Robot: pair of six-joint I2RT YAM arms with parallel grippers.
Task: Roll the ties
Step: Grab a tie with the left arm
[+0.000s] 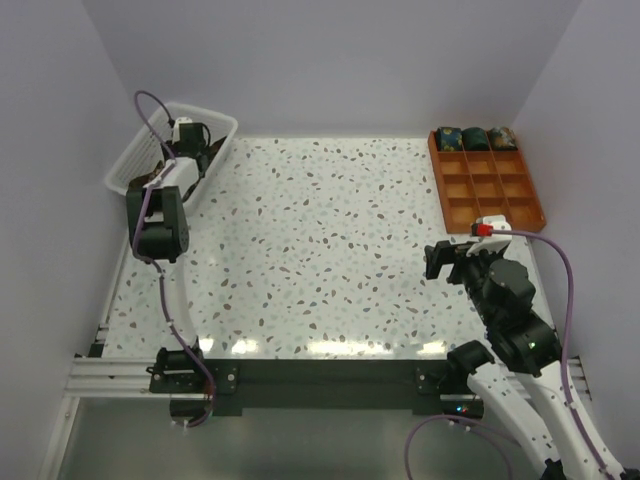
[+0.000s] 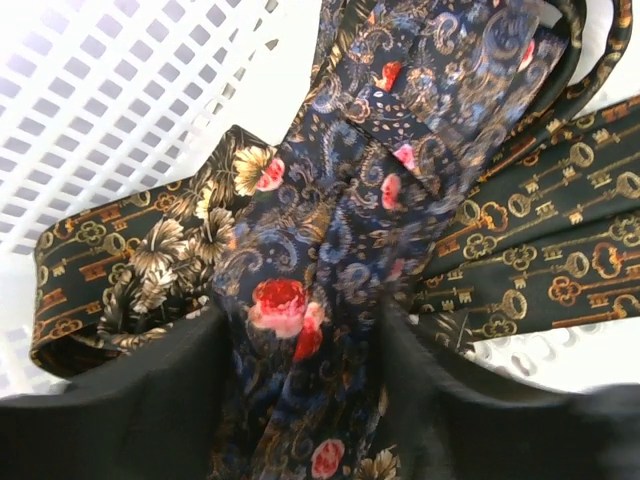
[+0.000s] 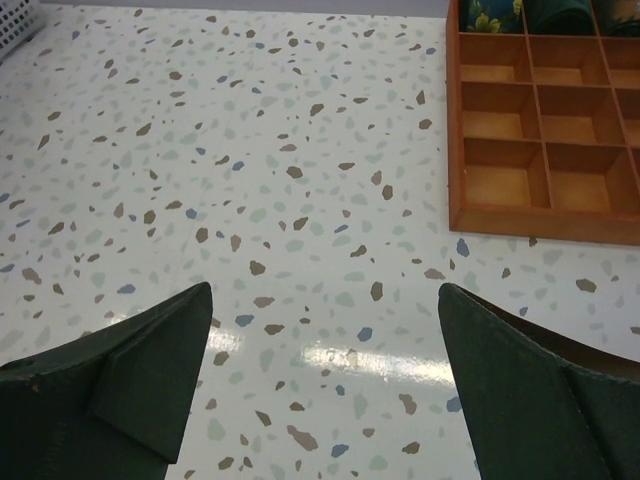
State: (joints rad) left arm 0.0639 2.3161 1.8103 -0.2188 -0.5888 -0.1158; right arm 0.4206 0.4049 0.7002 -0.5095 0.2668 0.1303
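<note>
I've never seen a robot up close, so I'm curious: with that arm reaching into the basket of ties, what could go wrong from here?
Two things, probably. The left gripper straddles the navy rose tie, but the key-print tie lies tangled against it, so both might lift together. Also, the white basket looks light and sits at the corner of the table; a snagged tie could drag or tip it.

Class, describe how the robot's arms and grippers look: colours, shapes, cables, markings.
The left arm and right arm share black joint housings and white links, each trailing a purple cable. A small red mark sits near the right wrist. The right gripper has two dark green, wedge-shaped fingers; those of the left gripper look dark too.
</note>
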